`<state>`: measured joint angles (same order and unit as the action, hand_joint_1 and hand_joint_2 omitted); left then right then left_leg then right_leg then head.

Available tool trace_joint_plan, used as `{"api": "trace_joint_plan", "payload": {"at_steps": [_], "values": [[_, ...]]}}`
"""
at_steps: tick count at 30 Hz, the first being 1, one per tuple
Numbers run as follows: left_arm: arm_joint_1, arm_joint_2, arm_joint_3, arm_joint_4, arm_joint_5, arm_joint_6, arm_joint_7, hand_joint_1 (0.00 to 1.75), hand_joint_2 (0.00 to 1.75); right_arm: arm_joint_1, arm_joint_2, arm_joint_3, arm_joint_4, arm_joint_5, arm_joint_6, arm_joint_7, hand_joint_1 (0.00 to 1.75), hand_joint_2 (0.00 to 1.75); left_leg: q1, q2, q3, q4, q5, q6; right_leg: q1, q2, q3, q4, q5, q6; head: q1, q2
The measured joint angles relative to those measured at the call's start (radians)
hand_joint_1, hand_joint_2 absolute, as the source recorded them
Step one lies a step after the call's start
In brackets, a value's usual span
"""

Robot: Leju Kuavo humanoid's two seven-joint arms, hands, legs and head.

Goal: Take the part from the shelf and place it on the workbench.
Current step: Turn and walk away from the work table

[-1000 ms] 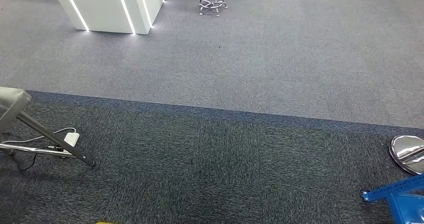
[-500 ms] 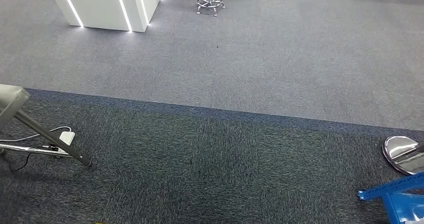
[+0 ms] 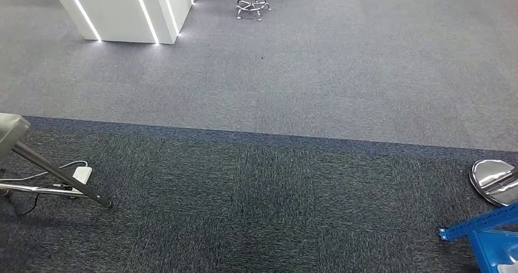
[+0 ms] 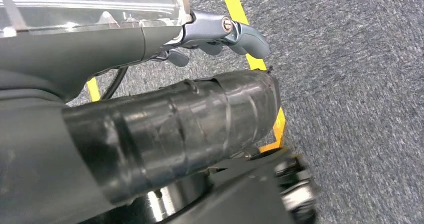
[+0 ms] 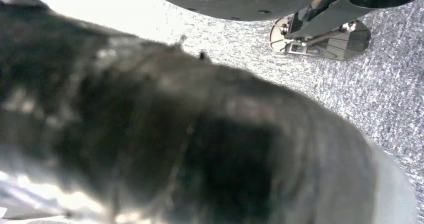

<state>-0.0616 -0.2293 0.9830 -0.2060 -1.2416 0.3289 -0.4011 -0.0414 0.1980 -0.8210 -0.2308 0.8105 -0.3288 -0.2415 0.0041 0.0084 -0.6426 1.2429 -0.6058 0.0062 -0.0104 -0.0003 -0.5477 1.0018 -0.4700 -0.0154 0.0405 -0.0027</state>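
Head view: grey carpeted floor (image 3: pixel 293 71); blue metal shelf frame (image 3: pixel 482 227) at the right edge; no workbench visible. Left hand (image 4: pixel 220 33) hangs over yellow floor tape (image 4: pixel 235 6); grip state indeterminate. Right hand likewise indeterminate; part location unconfirmed. Judgement: robot in transit; placement outstanding.

The carpet (image 3: pixel 293 90) is rough woven cloth, matt. The stool base (image 3: pixel 252 5) and disc (image 3: pixel 492 178) are shiny metal. The pillar (image 3: pixel 122 7) looks smooth, glossy white.
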Motion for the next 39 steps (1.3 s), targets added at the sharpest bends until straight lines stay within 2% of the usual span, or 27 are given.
{"api": "trace_joint_plan", "payload": {"at_steps": [1, 2, 3, 4, 6, 7, 10, 11, 13, 15, 16, 17, 18, 20, 22, 25, 27, 28, 30, 31, 32, 33, 34, 36, 37, 38, 39], "values": [[0.001, 0.000, 0.000, 0.000, 0.001, -0.004, -0.002, 0.00, 0.00, 0.000, 0.000, 0.000, 0.000, 0.000, 0.000, 0.000, 0.00, 0.00, 0.001, 0.000, -0.020, 0.042, -0.010, -0.002, 0.001, 0.000, 0.000, 0.001, -0.001, -0.001, 0.000, 0.000], [0.001, 0.000, 0.001, 0.000, 0.001, -0.009, -0.006, 0.00, 0.00, 0.000, 0.000, 0.000, 0.000, 0.001, 0.000, 0.000, 0.00, 0.00, 0.001, 0.000, -0.025, 0.050, -0.001, -0.003, 0.001, 0.001, 0.001, 0.002, -0.001, -0.001, 0.000, 0.000], [0.001, 0.000, 0.001, 0.000, 0.002, -0.015, -0.009, 0.00, 0.00, 0.000, 0.000, 0.000, 0.000, 0.002, 0.000, 0.000, 0.00, 0.00, 0.002, 0.000, -0.008, 0.015, 0.028, -0.002, 0.001, 0.002, 0.002, 0.003, -0.002, 0.000, 0.000, 0.000], [0.001, 0.001, 0.002, 0.000, 0.003, -0.022, -0.014, 0.00, 0.00, 0.000, 0.000, 0.000, 0.000, 0.002, 0.000, 0.000, 0.00, 0.00, 0.003, 0.000, 0.024, -0.052, 0.067, 0.000, 0.001, 0.004, 0.003, 0.006, -0.004, 0.002, 0.000, 0.000], [0.001, 0.001, 0.003, 0.000, 0.005, -0.035, -0.023, 0.00, 0.00, -0.001, 0.000, 0.000, 0.000, 0.005, 0.000, 0.000, 0.00, 0.00, 0.002, -0.002, 0.084, -0.179, 0.114, 0.007, 0.004, 0.006, 0.003, 0.013, -0.009, 0.009, 0.000, 0.000], [0.001, 0.001, 0.004, 0.000, 0.005, -0.041, -0.027, 0.00, 0.00, -0.001, 0.000, 0.000, 0.000, 0.006, 0.000, 0.000, 0.00, 0.00, 0.001, -0.003, 0.099, -0.212, 0.121, 0.011, 0.005, 0.007, 0.001, 0.016, -0.011, 0.014, 0.000, 0.000], [0.002, 0.001, 0.006, 0.000, 0.007, -0.048, -0.030, 0.00, 0.00, -0.001, 0.000, 0.000, 0.000, 0.009, 0.000, 0.000, 0.00, 0.00, -0.001, -0.003, 0.101, -0.227, 0.124, 0.027, 0.005, 0.006, -0.001, 0.017, -0.012, 0.029, 0.001, 0.000], [0.002, 0.001, 0.006, 0.000, 0.007, -0.048, -0.030, 0.00, 0.00, -0.001, 0.000, 0.000, 0.000, 0.010, 0.000, 0.000, 0.00, 0.00, 0.000, -0.002, 0.102, -0.231, 0.128, 0.034, 0.005, 0.006, -0.004, 0.027, -0.020, 0.035, 0.001, 0.000], [0.001, 0.001, 0.006, 0.000, 0.007, -0.049, -0.030, 0.00, 0.00, -0.001, 0.000, 0.000, 0.000, 0.010, 0.000, 0.000, 0.00, 0.00, 0.004, 0.000, 0.102, -0.238, 0.133, 0.045, 0.002, 0.005, -0.036, 0.099, -0.069, 0.044, 0.002, 0.000], [0.002, 0.001, 0.006, 0.000, 0.008, -0.050, -0.030, 0.00, 0.00, 0.000, 0.000, 0.000, 0.000, 0.010, 0.000, 0.000, 0.00, 0.00, 0.002, 0.002, 0.100, -0.237, 0.134, 0.049, 0.000, 0.005, -0.099, 0.230, -0.132, 0.050, 0.002, 0.000], [0.002, 0.001, 0.007, 0.000, 0.008, -0.051, -0.030, 0.00, 0.00, 0.000, 0.000, 0.000, 0.000, 0.010, 0.000, 0.000, 0.00, 0.00, 0.001, 0.003, 0.099, -0.237, 0.134, 0.049, -0.001, 0.004, -0.122, 0.278, -0.145, 0.051, 0.002, 0.000], [0.003, 0.002, 0.007, 0.000, 0.008, -0.051, -0.029, 0.00, 0.00, 0.001, 0.000, 0.000, 0.000, 0.010, 0.000, 0.000, 0.00, 0.00, 0.001, 0.004, 0.100, -0.236, 0.133, 0.049, -0.002, 0.004, -0.129, 0.293, -0.138, 0.052, 0.002, 0.000], [0.003, 0.002, 0.007, 0.000, 0.008, -0.051, -0.029, 0.00, 0.00, 0.002, 0.000, 0.000, 0.000, 0.010, 0.000, 0.000, 0.00, 0.00, 0.001, 0.003, 0.101, -0.236, 0.132, 0.049, -0.002, 0.004, -0.117, 0.266, -0.111, 0.051, 0.002, 0.000], [0.003, 0.002, 0.008, 0.000, 0.008, -0.051, -0.026, 0.00, 0.00, 0.002, 0.000, 0.000, 0.000, 0.010, 0.000, -0.001, 0.00, 0.00, 0.000, 0.002, 0.104, -0.233, 0.129, 0.045, -0.002, 0.002, -0.055, 0.135, -0.043, 0.045, 0.002, 0.000], [0.002, 0.001, 0.008, 0.000, 0.009, -0.051, -0.024, 0.00, 0.00, 0.001, 0.000, 0.000, 0.000, 0.011, -0.001, -0.002, 0.00, 0.00, -0.003, 0.002, 0.104, -0.230, 0.126, 0.038, 0.002, 0.001, -0.011, 0.036, -0.010, 0.036, 0.001, 0.000], [0.000, 0.001, 0.011, 0.000, 0.009, -0.050, -0.023, 0.00, 0.00, 0.000, 0.000, 0.000, 0.000, 0.015, -0.002, -0.003, 0.00, 0.00, -0.005, 0.003, 0.103, -0.230, 0.124, 0.022, 0.005, 0.002, -0.006, 0.016, -0.009, 0.023, 0.001, 0.000], [0.000, 0.001, 0.013, 0.000, 0.010, -0.049, -0.023, 0.00, 0.00, 0.000, 0.000, 0.000, 0.000, 0.017, 0.003, -0.004, 0.00, 0.00, -0.003, 0.001, 0.092, -0.200, 0.100, 0.011, 0.001, 0.001, -0.003, 0.009, -0.005, 0.010, 0.001, 0.000], [0.000, 0.002, 0.014, 0.000, 0.010, -0.049, -0.024, 0.00, 0.00, 0.000, 0.000, 0.000, 0.000, 0.017, 0.008, -0.005, 0.00, 0.00, -0.002, 0.000, 0.074, -0.159, 0.074, 0.007, -0.002, 0.001, -0.002, 0.005, -0.003, 0.004, 0.000, 0.000], [0.000, 0.002, 0.015, 0.000, 0.010, -0.049, -0.024, 0.00, 0.00, 0.000, 0.000, 0.000, 0.000, 0.016, 0.016, -0.005, 0.00, 0.00, 0.000, -0.001, 0.015, -0.027, 0.007, 0.002, 0.000, 0.004, -0.002, 0.005, -0.003, -0.001, 0.000, 0.000], [0.001, 0.002, 0.015, 0.000, 0.009, -0.049, -0.024, 0.00, 0.00, 0.000, 0.000, 0.000, 0.000, 0.016, 0.017, -0.005, 0.00, 0.00, 0.001, -0.001, -0.010, 0.028, -0.012, 0.000, 0.001, 0.008, -0.002, 0.006, -0.003, -0.001, 0.000, 0.000], [0.001, 0.002, 0.015, 0.000, 0.009, -0.049, -0.024, 0.00, 0.00, 0.000, 0.000, 0.000, 0.001, 0.016, 0.018, -0.005, 0.00, 0.00, 0.001, -0.001, -0.024, 0.057, -0.014, 0.000, 0.001, 0.013, -0.002, 0.006, -0.003, -0.002, 0.000, 0.000], [0.002, 0.002, 0.016, 0.000, 0.008, -0.049, -0.023, 0.00, 0.00, 0.000, 0.000, 0.000, 0.001, 0.016, 0.018, -0.005, 0.00, 0.00, 0.001, -0.002, -0.018, 0.044, 0.006, 0.000, 0.001, 0.020, -0.001, 0.008, -0.003, -0.001, 0.000, 0.000], [0.002, 0.002, 0.016, 0.000, 0.008, -0.049, -0.023, 0.00, 0.00, 0.000, 0.000, 0.000, 0.001, 0.016, 0.019, -0.005, 0.00, 0.00, 0.002, -0.005, 0.007, -0.008, 0.041, 0.002, 0.001, 0.029, 0.000, 0.009, -0.004, -0.001, 0.000, 0.000], [0.003, 0.002, 0.016, 0.000, 0.007, -0.049, -0.023, 0.00, 0.00, -0.002, 0.000, 0.000, 0.001, 0.016, 0.021, -0.004, 0.00, 0.00, 0.003, -0.035, 0.071, -0.148, 0.103, 0.009, 0.002, 0.047, -0.002, 0.016, -0.006, 0.004, 0.000, 0.000], [0.003, 0.002, 0.016, 0.000, 0.007, -0.049, -0.023, 0.00, 0.00, -0.003, 0.000, 0.000, 0.001, 0.016, 0.023, -0.004, 0.00, 0.00, 0.004, -0.049, 0.091, -0.195, 0.117, 0.011, 0.003, 0.056, -0.005, 0.020, -0.006, 0.008, 0.000, 0.000], [0.002, 0.003, 0.016, 0.000, 0.007, -0.048, -0.023, 0.00, 0.00, -0.003, 0.000, 0.000, 0.001, 0.016, 0.024, -0.004, 0.00, 0.00, 0.003, -0.058, 0.101, -0.218, 0.118, 0.013, 0.003, 0.063, -0.009, 0.021, -0.006, 0.013, 0.000, 0.000], [0.001, 0.003, 0.017, 0.000, 0.006, -0.048, -0.023, 0.00, 0.00, -0.003, 0.000, 0.000, 0.001, 0.016, 0.024, -0.004, 0.00, 0.00, 0.002, -0.056, 0.103, -0.221, 0.116, 0.015, 0.003, 0.071, -0.011, 0.022, -0.005, 0.019, 0.000, 0.000]]}}
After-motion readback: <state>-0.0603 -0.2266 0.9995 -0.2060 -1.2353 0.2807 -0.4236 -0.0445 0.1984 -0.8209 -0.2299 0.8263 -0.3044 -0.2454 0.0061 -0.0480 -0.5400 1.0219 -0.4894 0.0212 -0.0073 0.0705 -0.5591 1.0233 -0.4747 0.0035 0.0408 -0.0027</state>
